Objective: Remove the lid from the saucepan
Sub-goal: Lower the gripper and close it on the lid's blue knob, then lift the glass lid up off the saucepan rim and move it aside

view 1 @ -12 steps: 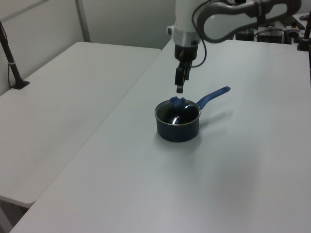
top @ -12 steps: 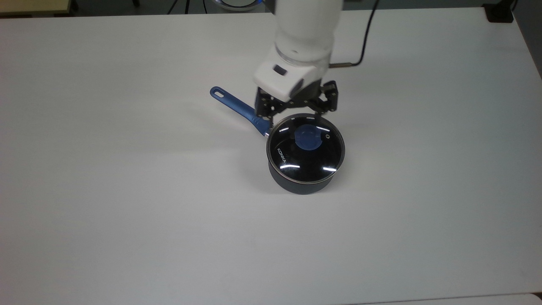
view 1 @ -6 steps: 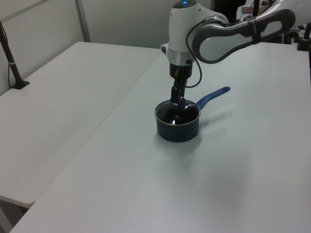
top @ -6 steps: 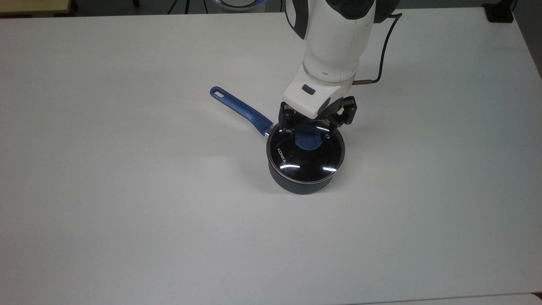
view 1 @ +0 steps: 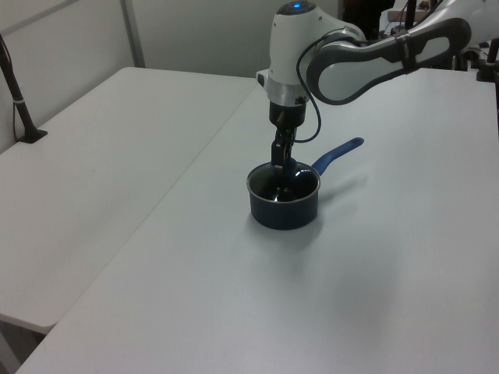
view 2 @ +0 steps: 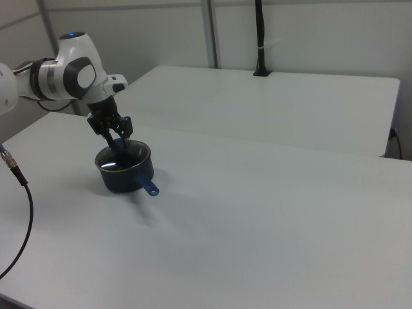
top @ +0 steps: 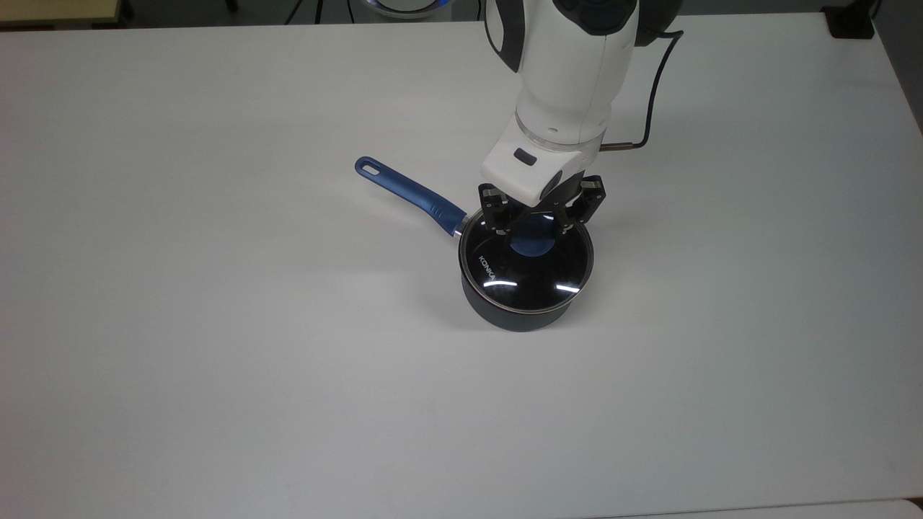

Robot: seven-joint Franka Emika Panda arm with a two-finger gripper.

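On the wide white table sits the small dark saucepan with its long blue handle, round glass lid with blue knob on top. The two-finger gripper grips the knob, fingers closed on it. Next, I'd say: lift. The wrist hides contact.

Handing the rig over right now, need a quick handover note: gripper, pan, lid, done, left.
Gripper: down at the lid's blue knob, fingers closed on it.
Saucepan: mid-table, its blue handle pointing to the top view's upper left.
Lid: seated on the saucepan.
Done: approach, descent to the knob and grip.
Left: lift the lid clear, set it on the table.
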